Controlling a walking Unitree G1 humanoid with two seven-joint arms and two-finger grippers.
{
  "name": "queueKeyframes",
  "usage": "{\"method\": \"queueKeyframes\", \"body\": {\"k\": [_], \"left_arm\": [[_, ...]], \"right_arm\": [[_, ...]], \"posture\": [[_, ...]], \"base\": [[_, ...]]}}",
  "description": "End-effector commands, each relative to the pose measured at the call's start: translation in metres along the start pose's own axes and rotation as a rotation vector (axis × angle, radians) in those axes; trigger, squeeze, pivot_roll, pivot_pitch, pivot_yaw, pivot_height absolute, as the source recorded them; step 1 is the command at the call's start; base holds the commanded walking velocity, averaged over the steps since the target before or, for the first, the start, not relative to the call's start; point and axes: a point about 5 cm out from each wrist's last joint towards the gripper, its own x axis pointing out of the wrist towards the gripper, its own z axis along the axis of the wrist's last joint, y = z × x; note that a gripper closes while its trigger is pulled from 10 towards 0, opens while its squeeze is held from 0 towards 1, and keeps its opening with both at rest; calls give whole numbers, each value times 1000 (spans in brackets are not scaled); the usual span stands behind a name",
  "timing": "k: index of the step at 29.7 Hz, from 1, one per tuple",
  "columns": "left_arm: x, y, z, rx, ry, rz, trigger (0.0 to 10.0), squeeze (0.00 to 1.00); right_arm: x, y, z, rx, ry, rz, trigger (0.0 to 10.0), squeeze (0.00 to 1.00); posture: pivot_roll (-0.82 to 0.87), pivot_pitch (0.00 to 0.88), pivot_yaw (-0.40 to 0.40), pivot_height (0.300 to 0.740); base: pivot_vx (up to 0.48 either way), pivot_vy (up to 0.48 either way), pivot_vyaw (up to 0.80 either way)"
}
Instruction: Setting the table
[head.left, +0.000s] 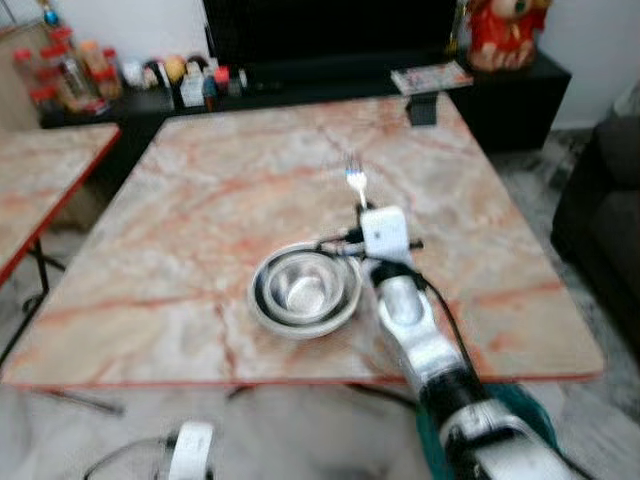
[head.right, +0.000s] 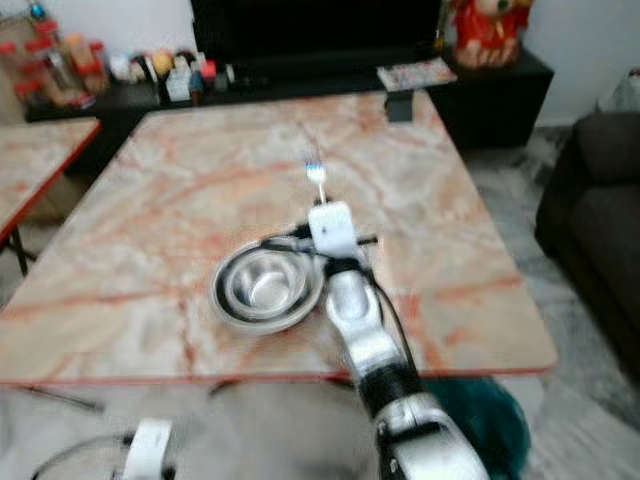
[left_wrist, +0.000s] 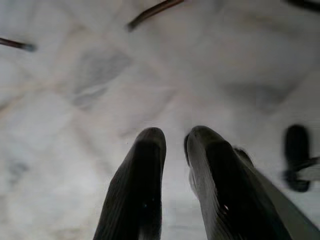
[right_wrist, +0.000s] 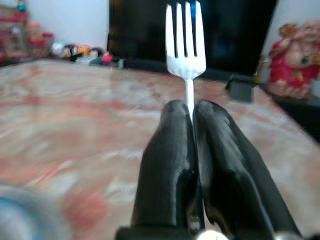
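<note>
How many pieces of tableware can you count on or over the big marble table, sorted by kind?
Bowls: 2, the metal bowls on the marble table.
Forks: 1, the silver fork held in the right claw.
Total: 3.

Polished pink-veined marble-look table (head.left: 200, 200), shiny metal bowls (head.left: 305, 290), bright metal fork (right_wrist: 186, 37), glossy black fingers (right_wrist: 172, 165)
</note>
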Motion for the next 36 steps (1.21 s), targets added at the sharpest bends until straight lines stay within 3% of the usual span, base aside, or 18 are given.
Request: {"method": "queueKeyframes", "body": {"k": [1,10,22,30,36], "left_arm": [[-1,13,-2,2,5,36,10000,0],[-2,13,0,-32,-25,19,10000,0],[-1,12,1,-33,-33,5,10000,0],[-3,17,-4,-32,-26,11,10000,0],[-4,19,-7,-15,-14,9,10000,0]], "right_arm": [[0,15,7,26,-16,19,10000,0],[-29,21,-21,16,75,15,10000,0],[-33,15,-24,19,102,-30,10000,0],[-60,-8,-42,-24,179,-100,10000,0],[-74,-16,-57,-40,264,-127,10000,0]], "posture": [[-58,27,85,740],[-65,35,92,740],[-68,35,97,740],[-67,50,104,740],[-74,60,113,740]], "base": [[244,-300,0],[0,0,0],[0,0,0],[0,0,0],[0,0,0]]}}
